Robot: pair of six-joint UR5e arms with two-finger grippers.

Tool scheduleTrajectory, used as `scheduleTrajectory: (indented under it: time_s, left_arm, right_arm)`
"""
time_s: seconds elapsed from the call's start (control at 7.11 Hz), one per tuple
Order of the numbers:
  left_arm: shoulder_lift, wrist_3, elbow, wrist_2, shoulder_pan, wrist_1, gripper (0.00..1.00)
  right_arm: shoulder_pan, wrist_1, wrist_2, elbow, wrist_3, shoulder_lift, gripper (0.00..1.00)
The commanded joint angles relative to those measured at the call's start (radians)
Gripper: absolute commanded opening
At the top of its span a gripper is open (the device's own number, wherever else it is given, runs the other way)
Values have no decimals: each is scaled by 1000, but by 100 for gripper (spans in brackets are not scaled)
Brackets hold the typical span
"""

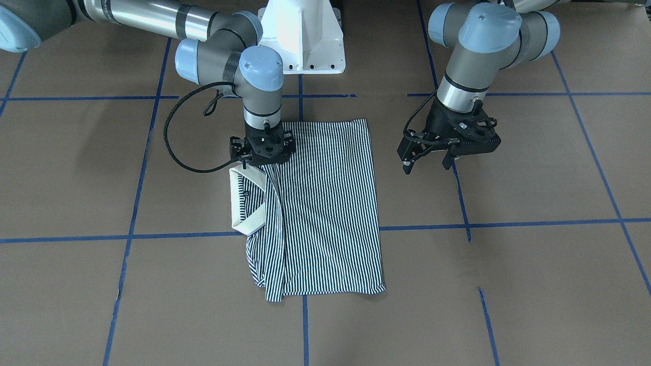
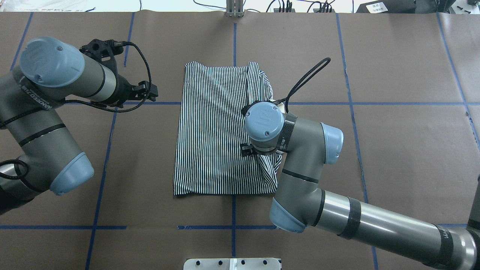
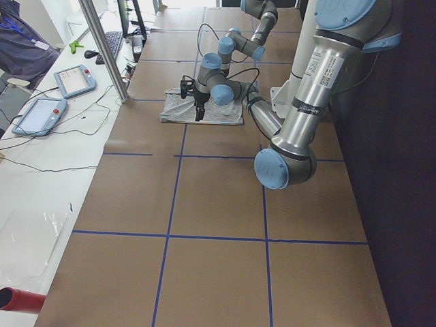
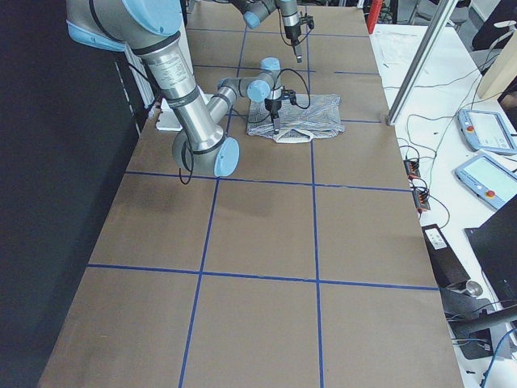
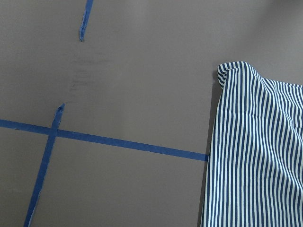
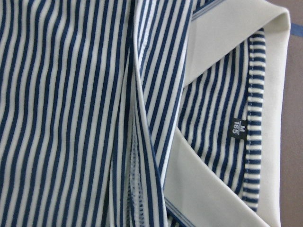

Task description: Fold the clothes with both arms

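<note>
R arm [image 2: 300,150] over shirt [image 2: 213,142]; pedestal [image 1: 305,35] nearby

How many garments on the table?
1: the navy-and-white striped polo shirt lies on the brown table, under the right gripper; the left gripper hangs apart. No second garment shows.
</note>
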Motion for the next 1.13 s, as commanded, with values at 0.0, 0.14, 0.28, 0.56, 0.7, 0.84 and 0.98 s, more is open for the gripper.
scheduleTrajectory:
  time_s: [0.0,0.14,0.28,0.56,0.7,0.84,0.98]
  left_arm:
    - [1,0,3,0,0,0,100]
    - [-1,0,3,0,2,0,100]
    - [-1,0,3,0,2,0,100]
    - [-4,0,3,0,2,0,100]
    - [-6,0,3,0,0,0,100]
    - [-6,0,5,-2,0,0,100]
    - [-6,-2,3,0,0,0,100]
  right_arm:
    - [-1,-36,5,-1,0,1,100]
    - [-2,-36,5,-7,0,-3,100]
    - [-1,-37,5,-7,0,-6,100]
    - [5,-48,5,1,-3,-8,100]
    - [8,-69,5,4,-9,-8,100]
    - [11,-72,5,7,-9,-12,100]
    - [13,-74,5,8,-9,-17,100]
